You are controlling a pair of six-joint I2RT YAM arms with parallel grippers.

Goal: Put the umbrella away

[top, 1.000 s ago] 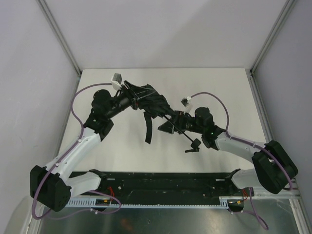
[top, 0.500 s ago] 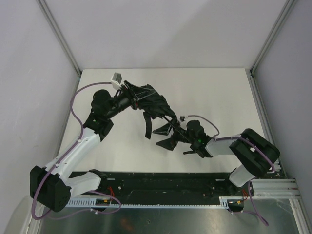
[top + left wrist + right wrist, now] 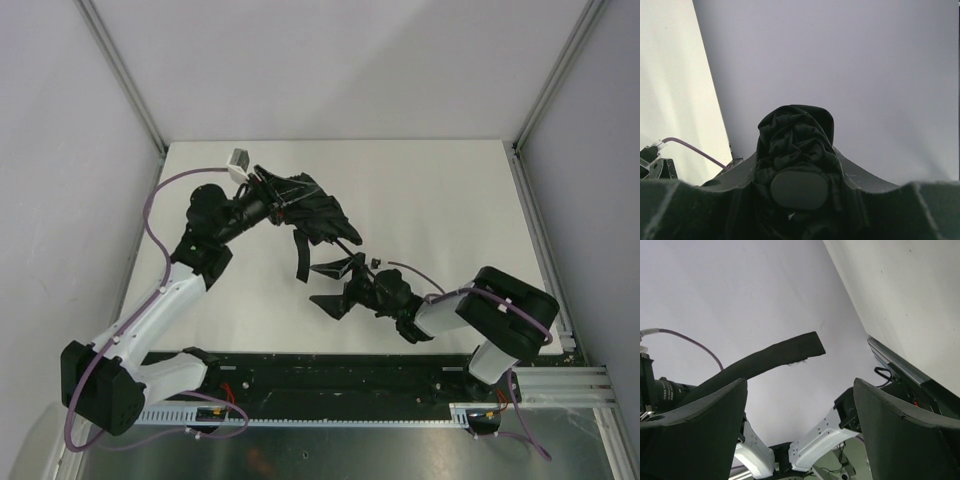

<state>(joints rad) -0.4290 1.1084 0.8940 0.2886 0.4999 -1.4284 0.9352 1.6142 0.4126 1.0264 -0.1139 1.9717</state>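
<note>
The black umbrella (image 3: 312,213) is bunched up and held off the white table at the back left, with my left gripper (image 3: 274,201) shut on its folded canopy. In the left wrist view the crumpled fabric and an oval end cap (image 3: 799,189) fill the space between the fingers (image 3: 867,182). The umbrella's strap (image 3: 302,262) hangs down, and its thin shaft (image 3: 345,238) runs toward the right arm. My right gripper (image 3: 318,286) is open, low and to the right of the strap. The right wrist view has the strap (image 3: 771,357) above the gripper (image 3: 800,390), which holds nothing. The handle is hidden.
The white table (image 3: 450,200) is enclosed by grey walls with metal corner posts (image 3: 530,130). A black rail (image 3: 330,375) with both arm bases runs along the near edge. The right arm's elbow (image 3: 505,310) is folded in near the front right.
The right arm has folded back toward the near edge, and its gripper has slid down and left away from the shaft. It has opened slightly wider. The left gripper and the umbrella have held still.
</note>
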